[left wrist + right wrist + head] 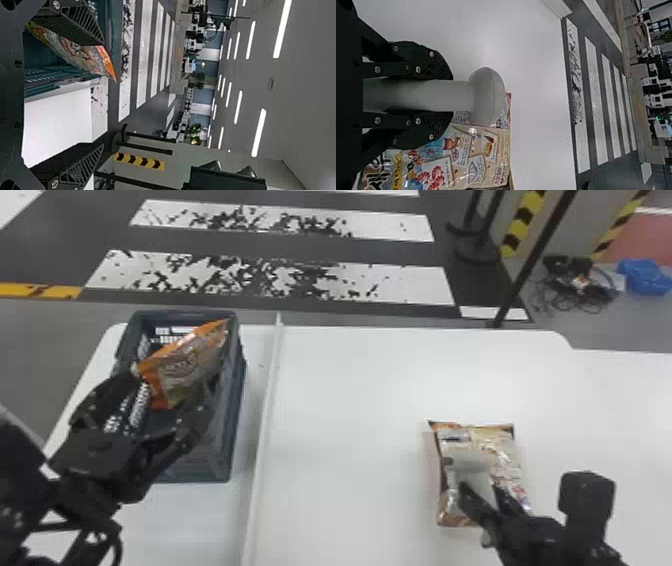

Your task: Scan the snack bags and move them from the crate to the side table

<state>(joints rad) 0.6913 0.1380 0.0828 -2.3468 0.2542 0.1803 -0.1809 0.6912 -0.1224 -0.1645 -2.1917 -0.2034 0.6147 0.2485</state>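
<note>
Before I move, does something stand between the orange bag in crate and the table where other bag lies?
Yes: the crate's right wall stands between the orange bag and that table, then a pale strip.

You are holding your left gripper (167, 386) at the head view's left, fingers spread wide; your right gripper (482, 491) is hovering lower right, fingers parallel, narrowly parted.

Site resembled a workshop hall, with strip lights (282, 29) overhead, crosswalk markings (425, 285) at twelve o'clock and hazard tape (524, 215) at one.
</note>
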